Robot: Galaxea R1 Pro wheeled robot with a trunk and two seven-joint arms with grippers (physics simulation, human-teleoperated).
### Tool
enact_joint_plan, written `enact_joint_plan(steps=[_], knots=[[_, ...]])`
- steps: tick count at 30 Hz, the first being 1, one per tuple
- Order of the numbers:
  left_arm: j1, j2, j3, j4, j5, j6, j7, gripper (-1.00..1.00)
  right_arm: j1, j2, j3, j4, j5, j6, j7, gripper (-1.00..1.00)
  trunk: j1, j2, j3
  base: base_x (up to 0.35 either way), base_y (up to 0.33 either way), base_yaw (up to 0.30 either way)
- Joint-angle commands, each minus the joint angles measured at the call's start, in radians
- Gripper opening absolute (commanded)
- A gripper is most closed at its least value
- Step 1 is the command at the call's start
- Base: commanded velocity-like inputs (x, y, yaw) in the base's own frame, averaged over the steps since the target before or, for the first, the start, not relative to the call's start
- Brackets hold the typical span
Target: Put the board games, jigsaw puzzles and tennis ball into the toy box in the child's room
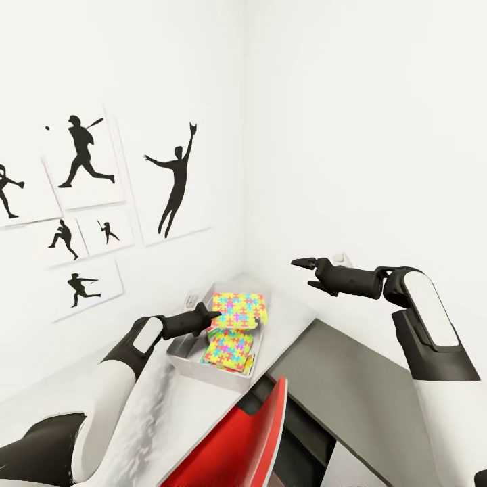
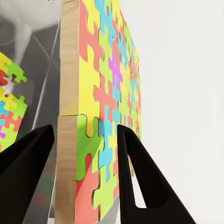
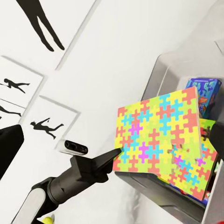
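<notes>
Gripping a multicoloured jigsaw puzzle (image 1: 238,306) by its edge, the left gripper (image 1: 215,314) holds it over the toy box (image 1: 187,352); the right wrist view reveals a blue board game (image 3: 204,95) inside, and the right gripper (image 1: 302,262) looks open, empty.

A pale wood-grain edge is seen on the held jigsaw puzzle (image 2: 100,107), its printed face matt. The toy box (image 1: 196,362) looks smooth grey plastic. The left tool (image 2: 88,154) fingers (image 2: 140,182) are matt black. The worktop (image 1: 169,412) is faintly glossy.

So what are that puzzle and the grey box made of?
The puzzle looks like a wooden board: its edge shows pale wood grain under matte painted pieces. The box looks like smooth moulded plastic, light grey with a faint sheen, though a render leaves that uncertain.
</notes>
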Motion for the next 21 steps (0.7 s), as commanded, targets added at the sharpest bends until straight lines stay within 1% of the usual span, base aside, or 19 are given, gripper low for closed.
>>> enact_joint_plan(steps=[1, 5, 10, 12, 21], knots=[[-0.001, 0.001, 0.008, 0.001, -0.003, 0.006, -0.001, -1.00, -0.001, -0.001, 0.001, 0.000, -0.009, 0.000, -0.010, 1.00, 0.001, -0.002, -0.003, 0.000, 0.000, 0.000], [-0.001, 0.006, 0.010, 0.002, -0.003, 0.006, 0.005, -1.00, -0.001, -0.001, 0.003, 0.000, -0.008, 0.000, -0.010, 1.00, 0.001, -0.002, -0.003, 0.000, 0.000, 0.000], [-0.001, 0.010, 0.012, 0.003, 0.002, 0.006, 0.072, -1.00, -0.001, -0.001, 0.003, 0.000, -0.008, 0.000, -0.010, 1.00, 0.001, -0.002, -0.003, 0.000, 0.000, 0.000], [-0.001, 0.011, 0.012, 0.003, 0.004, 0.006, 0.085, -1.00, -0.001, -0.001, 0.003, 0.000, -0.008, 0.000, -0.010, 1.00, 0.001, -0.002, -0.003, 0.000, 0.000, 0.000], [-0.001, 0.012, 0.012, 0.006, 0.002, 0.003, 0.094, -1.00, -0.001, -0.001, 0.003, -0.001, -0.009, 0.001, -0.010, 1.00, 0.001, -0.002, -0.003, 0.000, 0.000, 0.000]])
